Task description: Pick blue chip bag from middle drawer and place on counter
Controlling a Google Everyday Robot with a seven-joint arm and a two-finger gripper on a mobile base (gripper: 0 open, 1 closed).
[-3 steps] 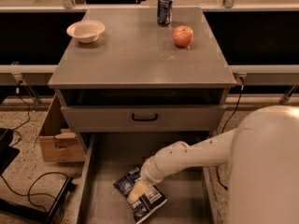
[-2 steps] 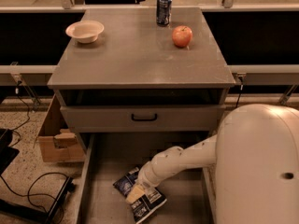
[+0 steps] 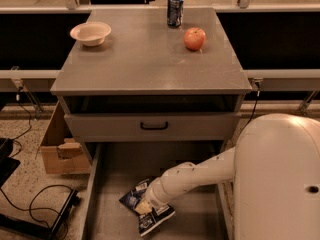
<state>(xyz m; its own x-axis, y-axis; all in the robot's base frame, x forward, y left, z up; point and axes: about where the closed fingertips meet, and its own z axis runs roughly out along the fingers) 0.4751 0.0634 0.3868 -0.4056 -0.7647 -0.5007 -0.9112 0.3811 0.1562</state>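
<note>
The blue chip bag [image 3: 150, 217] lies flat on the floor of the open middle drawer [image 3: 115, 184], near its front centre. My white arm reaches down from the right into the drawer. My gripper [image 3: 143, 207] sits right on top of the bag's middle, touching it. The grey counter [image 3: 145, 59] tops the cabinet above the drawer.
On the counter stand a white bowl [image 3: 90, 33] at the back left, a dark blue drink can [image 3: 175, 10] at the back centre and a red apple [image 3: 194, 38] to the right. A closed drawer front with a black handle [image 3: 154, 126] overhangs the open drawer. A cardboard box [image 3: 61, 151] and cables lie on the floor at the left.
My arm has drawn in slightly and its big white body fills more of the right side. The gripper stays on the bag, which has hardly moved.
</note>
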